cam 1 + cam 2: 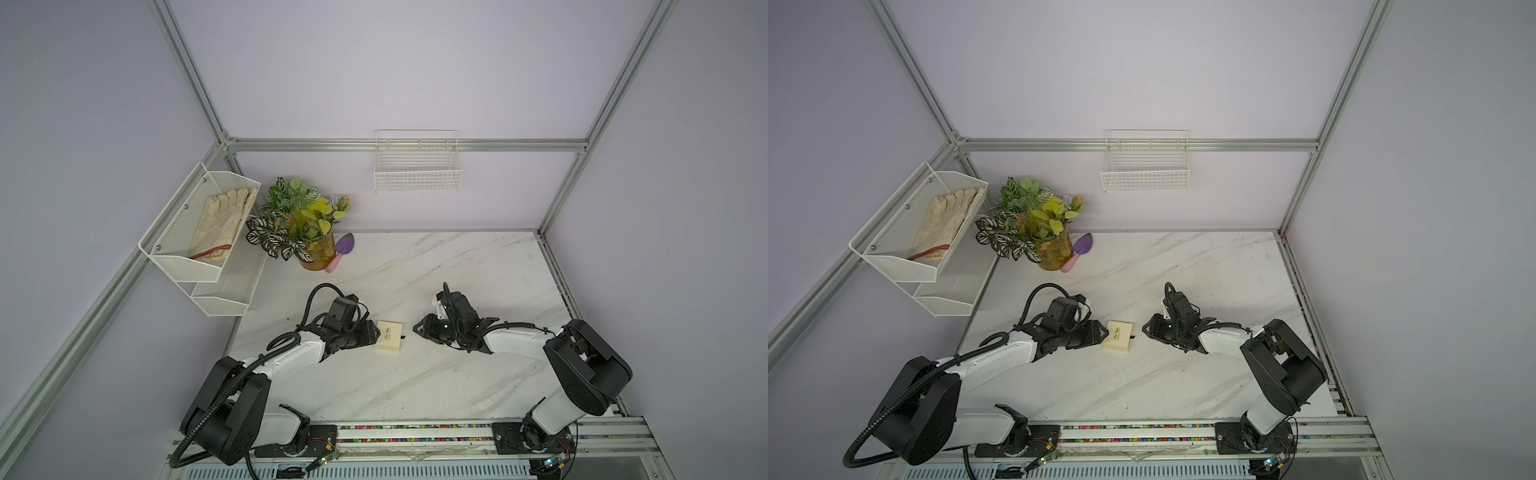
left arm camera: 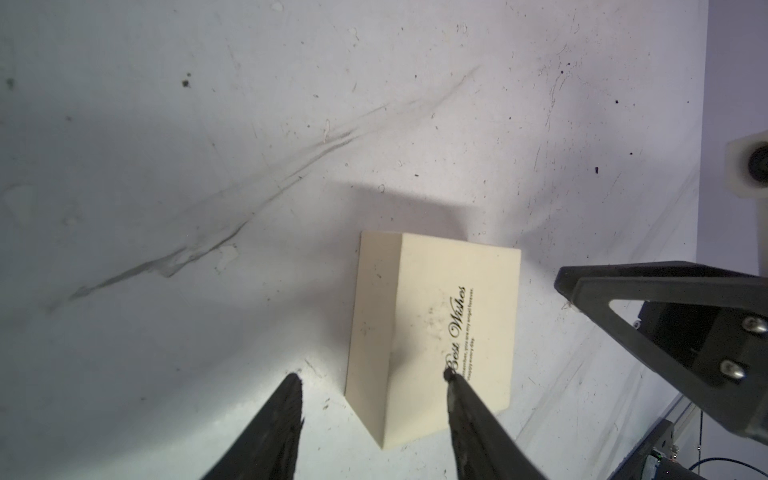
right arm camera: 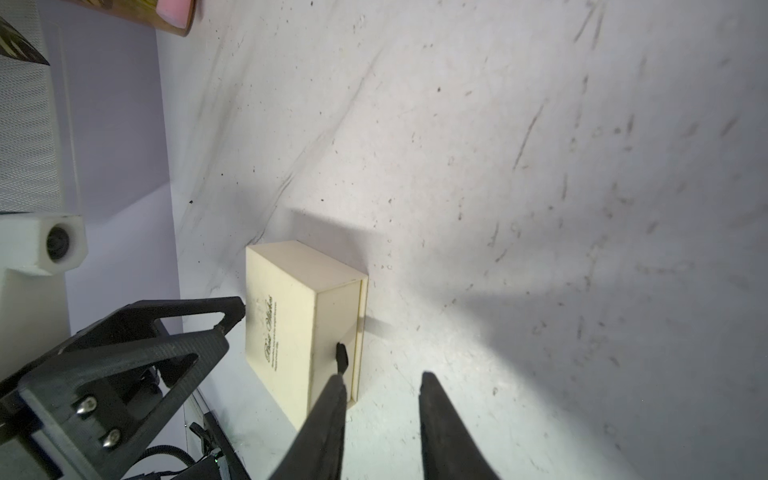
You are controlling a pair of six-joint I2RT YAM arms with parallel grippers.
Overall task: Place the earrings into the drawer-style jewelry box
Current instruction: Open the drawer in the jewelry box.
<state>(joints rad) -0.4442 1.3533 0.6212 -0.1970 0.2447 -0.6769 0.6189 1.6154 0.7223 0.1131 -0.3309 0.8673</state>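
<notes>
The cream drawer-style jewelry box point(image 1: 389, 336) point(image 1: 1119, 336) lies on the marble table between both arms, its drawer pushed in. My left gripper point(image 2: 370, 378) is open at the box's left end. One fingertip point(image 2: 449, 374) sits over the lettered lid point(image 2: 436, 324) and the other is beside the box wall. My right gripper point(image 3: 383, 377) is open at the drawer end, with one fingertip point(image 3: 338, 380) just short of the black pull tab point(image 3: 341, 355) and only bare table between the jaws. The earrings are out of view.
A potted plant point(image 1: 316, 255) and a purple trowel point(image 1: 341, 249) stand at the back left. A white mesh shelf point(image 1: 166, 257) holding gloves hangs on the left wall, and a wire basket point(image 1: 417, 174) on the back wall. A rail point(image 1: 415, 436) runs along the front edge.
</notes>
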